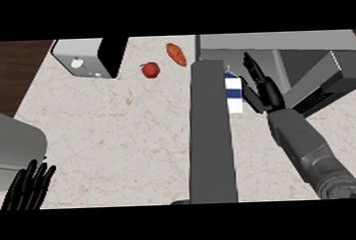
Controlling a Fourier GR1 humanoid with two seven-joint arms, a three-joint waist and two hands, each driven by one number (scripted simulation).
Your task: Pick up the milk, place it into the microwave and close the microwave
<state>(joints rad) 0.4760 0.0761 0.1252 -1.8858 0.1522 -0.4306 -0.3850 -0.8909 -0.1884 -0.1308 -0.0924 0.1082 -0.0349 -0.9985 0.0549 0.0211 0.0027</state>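
Milk (234, 94), a white carton with a blue band, is showing upright at the mouth of the open microwave (281, 47), just right of the microwave door (211, 141), which is swinging out towards me as a long grey slab and hiding the carton's left edge; whether the carton is resting on anything I cannot tell; my right hand (265, 95) is lying against the carton's right side, its fingers stretching nearly straight along it rather than wrapping round, so I am touching the milk without clasping it; my grey forearm is running down to the lower right; my left hand (29, 189) is resting open, fingers up, at the lower left edge; on the pale speckled counter (122, 129), well apart from the milk, a red apple (150, 69) is sitting near an orange-red oblong vegetable (176, 54); a grey toaster (87, 55) is standing left of the apple.
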